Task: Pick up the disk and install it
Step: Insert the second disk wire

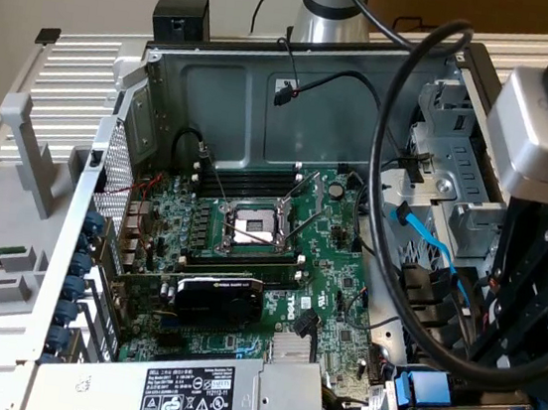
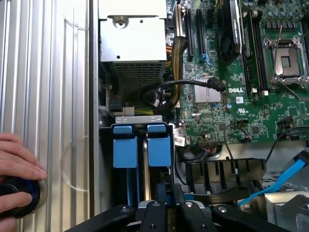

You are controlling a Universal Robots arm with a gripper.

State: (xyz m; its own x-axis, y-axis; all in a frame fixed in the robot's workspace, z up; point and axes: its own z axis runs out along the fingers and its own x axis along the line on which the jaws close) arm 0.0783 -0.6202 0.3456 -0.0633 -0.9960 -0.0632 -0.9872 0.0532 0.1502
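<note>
Black fingers (image 2: 166, 205) stood closed on the disk (image 2: 145, 183), its blue plastic carrier upright in the metal drive bay (image 2: 137, 121).

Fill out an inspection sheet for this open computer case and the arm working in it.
Surface: ribbed metal bench under an open computer case.
Job's things: disk in blue carrier, held upright in the drive bay.
Clutter: empty processor socket; power supply.
Grippers: gripper shut on the disk.
Cables: thick black cable loop; blue data cable.
Surroundings: a person's hand on a round black knob.
</note>
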